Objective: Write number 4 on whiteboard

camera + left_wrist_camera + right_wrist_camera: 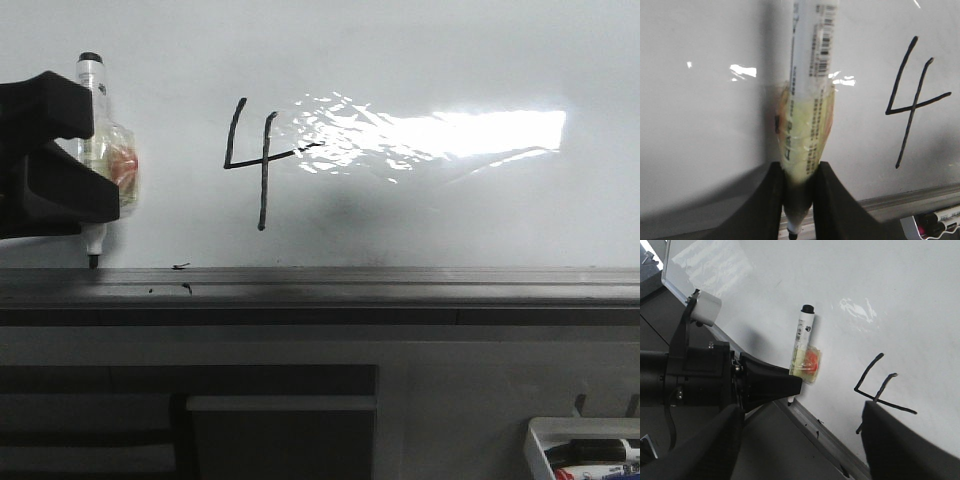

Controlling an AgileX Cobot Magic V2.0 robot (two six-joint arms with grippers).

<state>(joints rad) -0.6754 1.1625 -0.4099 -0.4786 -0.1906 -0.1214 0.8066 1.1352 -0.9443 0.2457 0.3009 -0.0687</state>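
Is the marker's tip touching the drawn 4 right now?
Apart. The front view shows the marker in the left gripper, bare whiteboard separating it from the number 4.

Dim, greyish light overall, and a hard white glare patch burns out the whiteboard right of the number 4, reaching its crossbar tip. Soft shadow pools beneath. The right wrist view's foreground end effector is blurred.
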